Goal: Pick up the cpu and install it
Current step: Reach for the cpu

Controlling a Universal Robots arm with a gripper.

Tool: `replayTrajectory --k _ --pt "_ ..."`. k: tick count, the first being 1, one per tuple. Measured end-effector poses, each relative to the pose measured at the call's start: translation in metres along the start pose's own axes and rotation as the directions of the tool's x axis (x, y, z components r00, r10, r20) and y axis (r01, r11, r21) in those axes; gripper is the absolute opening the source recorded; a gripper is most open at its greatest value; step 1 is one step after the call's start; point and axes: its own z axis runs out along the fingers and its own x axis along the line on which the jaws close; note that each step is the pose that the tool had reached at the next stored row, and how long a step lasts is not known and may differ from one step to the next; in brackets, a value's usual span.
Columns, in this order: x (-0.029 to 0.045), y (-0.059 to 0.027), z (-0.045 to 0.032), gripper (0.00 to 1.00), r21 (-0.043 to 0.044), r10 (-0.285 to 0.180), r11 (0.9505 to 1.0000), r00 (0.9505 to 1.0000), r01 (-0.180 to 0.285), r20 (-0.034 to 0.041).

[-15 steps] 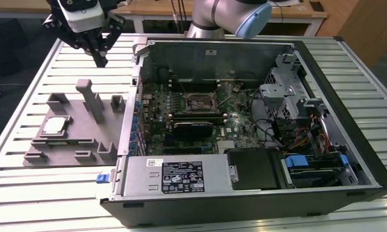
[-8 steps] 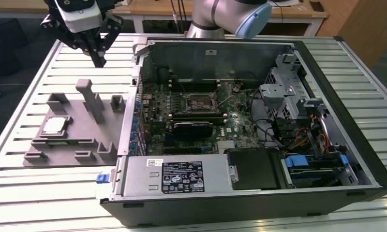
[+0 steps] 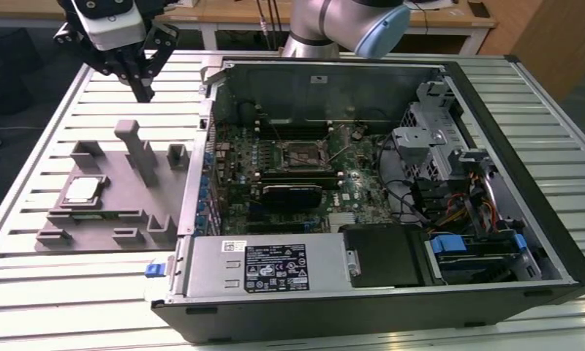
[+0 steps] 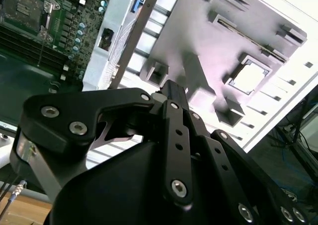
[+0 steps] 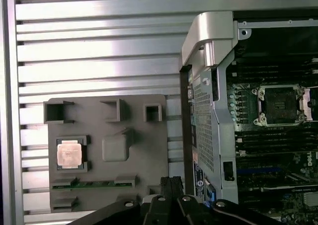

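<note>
**Hovering near tray: cpu not yet picked**

- Item: cpu point(image 3: 81, 191), flat in a square recess of the grey fixture tray point(image 3: 126, 219).
- Gripper point(image 3: 142, 91): up over tray's far edge, well apart from cpu. Fingers look closed together, nothing held.
- Socket point(image 3: 300, 155): inside pc case point(image 3: 371, 318), beside tray on the exterior view's right. Appears vacant.
- Step (est.): pick stage, approach only.
- Req'd for grasp (est.): fingers opened, centred over chip, descent square to tray.

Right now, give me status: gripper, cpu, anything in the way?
Gripper shut, empty, hovering above the table. Cpu seated in grey tray, untouched. Tray's tall post stands close beside the cpu.
</note>
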Motion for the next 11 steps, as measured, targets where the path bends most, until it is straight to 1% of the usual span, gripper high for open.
replayTrajectory --k 7,11 --pt "0.0103 -0.0009 0.0016 0.11 0.0 0.0 1.0 1.0 0.0 0.0" --pt "0.0138 -0.0012 0.0028 0.11 -0.0002 0.0 1.0 1.0 0.0 0.0002"
